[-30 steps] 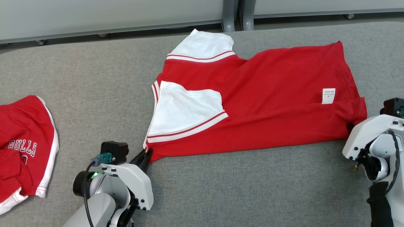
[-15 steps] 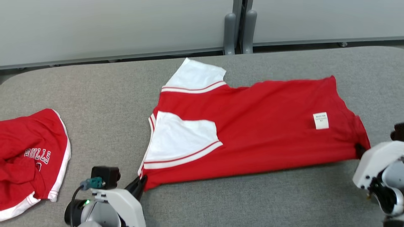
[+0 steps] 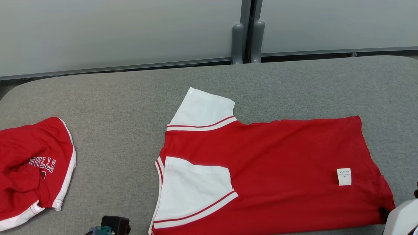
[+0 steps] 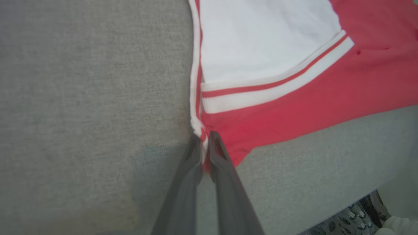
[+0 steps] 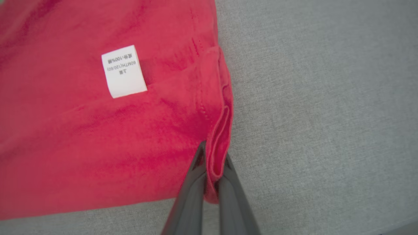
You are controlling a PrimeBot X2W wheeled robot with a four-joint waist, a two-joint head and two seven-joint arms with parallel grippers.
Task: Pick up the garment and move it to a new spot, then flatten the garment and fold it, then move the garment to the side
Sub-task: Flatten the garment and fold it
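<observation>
The garment point(image 3: 277, 169) is a red shirt with white sleeves, lying folded and fairly flat on the grey table point(image 3: 114, 107). In the left wrist view my left gripper point(image 4: 203, 139) is shut on the garment point(image 4: 294, 98) at its near corner by the white striped trim. In the right wrist view my right gripper point(image 5: 214, 155) is shut on a bunched hem corner of the garment point(image 5: 98, 137), near its white care label point(image 5: 123, 71). In the head view, the right gripper point(image 3: 382, 212) shows as a dark tip at the hem's near right corner.
A second red garment with white trim and "BULLS" lettering point(image 3: 32, 163) lies crumpled at the table's left edge. Grey partition panels and two posts point(image 3: 246, 42) stand behind the table's far edge. Bare table surrounds the shirt at left, right and beyond.
The head camera has tilted up, so the whole picture has shifted. Both grippers have dragged the shirt away from the far edge toward me. The right gripper has closed on the hem.
</observation>
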